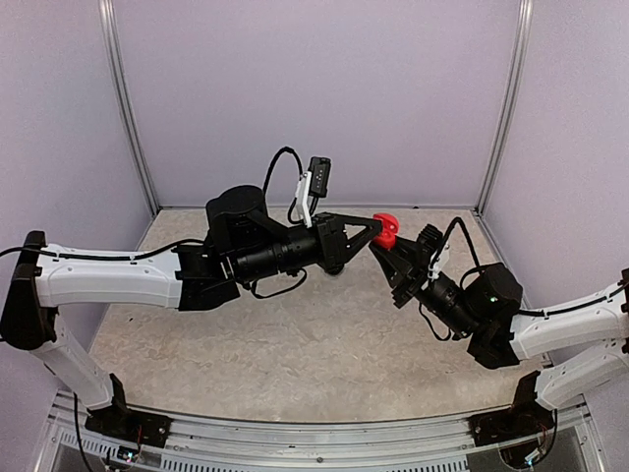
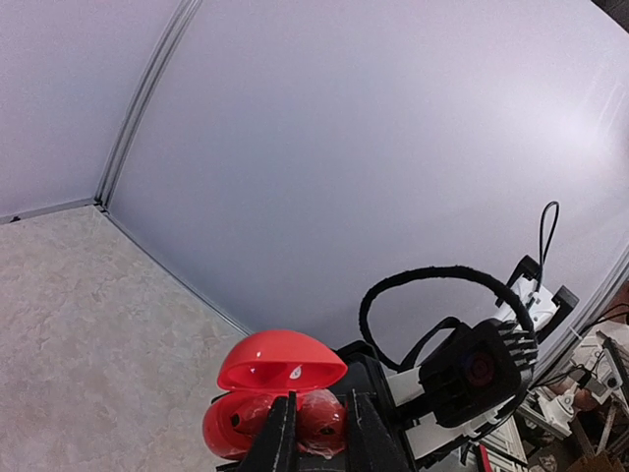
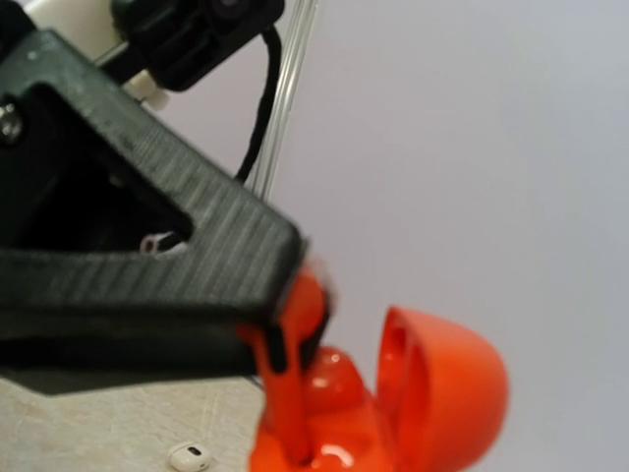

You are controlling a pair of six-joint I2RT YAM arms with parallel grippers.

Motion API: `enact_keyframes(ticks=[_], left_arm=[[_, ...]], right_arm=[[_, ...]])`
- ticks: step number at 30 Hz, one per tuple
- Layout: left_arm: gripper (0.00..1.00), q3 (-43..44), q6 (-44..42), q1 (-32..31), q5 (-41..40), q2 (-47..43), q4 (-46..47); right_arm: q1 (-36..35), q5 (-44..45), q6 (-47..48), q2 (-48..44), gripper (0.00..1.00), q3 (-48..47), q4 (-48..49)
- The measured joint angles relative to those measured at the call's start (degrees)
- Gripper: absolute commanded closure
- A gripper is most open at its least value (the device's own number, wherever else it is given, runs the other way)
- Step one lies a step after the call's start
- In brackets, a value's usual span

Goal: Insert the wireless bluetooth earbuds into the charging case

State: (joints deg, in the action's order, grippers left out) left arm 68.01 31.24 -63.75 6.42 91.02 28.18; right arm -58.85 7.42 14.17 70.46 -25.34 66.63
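A red charging case (image 1: 387, 226) is held in the air between both arms with its lid (image 2: 280, 362) open. My right gripper (image 1: 395, 254) grips the case base from below; its own fingers are out of the right wrist view. My left gripper (image 2: 319, 405) is shut on a red earbud (image 2: 322, 421) at the open base (image 2: 221, 433). In the right wrist view the earbud (image 3: 303, 320) hangs from a left finger (image 3: 147, 275) with its stem down in the case (image 3: 344, 442), beside the lid (image 3: 447, 393). A white earbud (image 3: 189, 455) lies on the table below.
The beige table (image 1: 295, 344) is walled by pale panels with metal corner posts (image 1: 128, 108). The right arm's wrist camera and cable loop (image 2: 482, 369) are close behind the case. Both arms reach to the table's middle back.
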Motion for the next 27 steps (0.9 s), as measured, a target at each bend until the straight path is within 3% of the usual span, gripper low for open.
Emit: enact_keyframes(ticks=[19,27], left_arm=[[0.71,1.57,0.52,0.07,-2.69,0.17,-3.41],[0.50,-0.37,-3.21,0.72,-4.13,-1.22,-4.96]], right_arm=[[0.00,1.86,0.00,0.00,1.00,0.11,0.57],[-0.02,2.54,-0.46,-0.31,1.00,1.44,0.48]])
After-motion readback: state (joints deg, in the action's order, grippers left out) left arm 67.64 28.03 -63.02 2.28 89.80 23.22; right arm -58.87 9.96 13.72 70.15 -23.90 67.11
